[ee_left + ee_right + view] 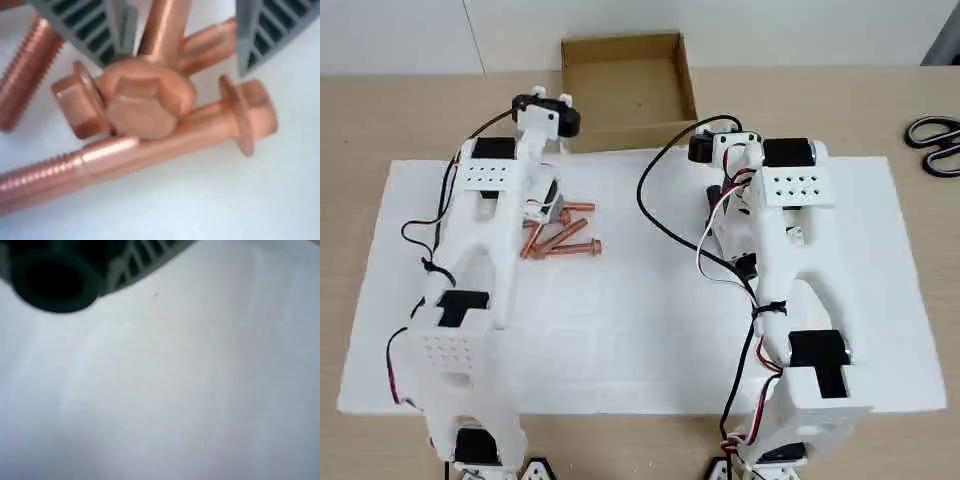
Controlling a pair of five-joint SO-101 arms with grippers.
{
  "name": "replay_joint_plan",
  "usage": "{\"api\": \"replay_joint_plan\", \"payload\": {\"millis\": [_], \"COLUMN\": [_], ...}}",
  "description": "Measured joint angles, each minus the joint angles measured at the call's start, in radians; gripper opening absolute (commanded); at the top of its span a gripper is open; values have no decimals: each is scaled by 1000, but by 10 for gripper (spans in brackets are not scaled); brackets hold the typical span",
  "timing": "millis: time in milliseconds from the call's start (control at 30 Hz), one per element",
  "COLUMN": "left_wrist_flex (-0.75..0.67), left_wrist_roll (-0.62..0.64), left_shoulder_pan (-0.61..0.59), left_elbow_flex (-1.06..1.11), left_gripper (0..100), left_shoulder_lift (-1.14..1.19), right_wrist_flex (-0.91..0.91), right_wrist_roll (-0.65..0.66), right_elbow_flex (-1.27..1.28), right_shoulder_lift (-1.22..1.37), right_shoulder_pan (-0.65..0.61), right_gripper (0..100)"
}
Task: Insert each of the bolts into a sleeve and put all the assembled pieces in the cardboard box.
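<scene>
Several copper bolts [560, 238] lie in a loose pile on the white foam sheet [640, 330]. My left gripper [548, 203] hangs low over the pile and is open. Its grey fingers [95, 30] straddle the shank of one bolt [145, 100], whose hex head points at the camera, and this bolt rests across a longer bolt [150, 155]. A black sleeve [50, 282] sits right against my right gripper [720, 205], just above the foam, with its open bore facing the camera. The cardboard box [625, 90] stands open at the far edge.
Black-handled scissors [935, 145] lie on the wooden table at the far right. Black cables [665, 215] loop over the foam between the arms. The foam's near half is bare.
</scene>
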Motion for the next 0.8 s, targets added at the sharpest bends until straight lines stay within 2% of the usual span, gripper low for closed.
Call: {"api": "replay_joint_plan", "payload": {"millis": [100, 267, 600, 800], "left_wrist_flex": [-3, -3, -2, 95], "left_wrist_roll": [0, 14, 17, 23], "left_shoulder_pan": [0, 6, 6, 17], "left_elbow_flex": [-3, -11, -11, -83], "left_gripper": [116, 20, 14, 6], "left_shoulder_lift": [3, 11, 17, 26], "right_wrist_flex": [0, 0, 0, 0], "right_wrist_roll": [0, 0, 0, 0], "right_elbow_flex": [0, 0, 0, 0], "right_shoulder_lift": [0, 0, 0, 0], "right_shoulder_pan": [0, 0, 0, 0], "right_gripper": [4, 4, 4, 4]}}
